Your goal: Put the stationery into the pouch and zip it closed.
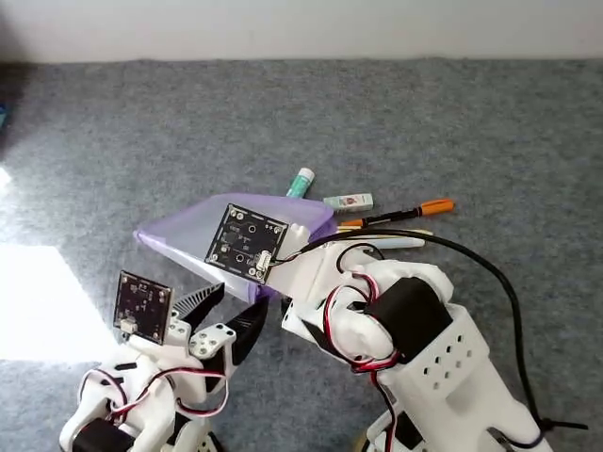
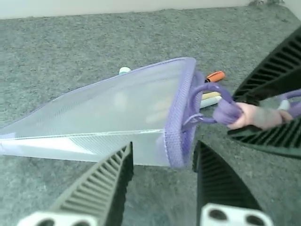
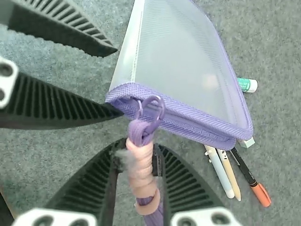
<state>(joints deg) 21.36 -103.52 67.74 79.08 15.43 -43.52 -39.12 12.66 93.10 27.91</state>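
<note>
A translucent purple-edged pouch lies on the grey carpet. My right gripper is shut on the pink-and-purple zip pull at the pouch's near corner. My left gripper stands open, one finger on each side of that same end of the pouch. Outside the pouch, on its far side, lie a green-capped stick, a small white-green item, an orange-capped pen and pale pens.
Grey carpet covers the whole work surface, with a pale wall along its far edge. A bright patch of light falls at the left. The right arm's black cable arcs over the carpet near the pens.
</note>
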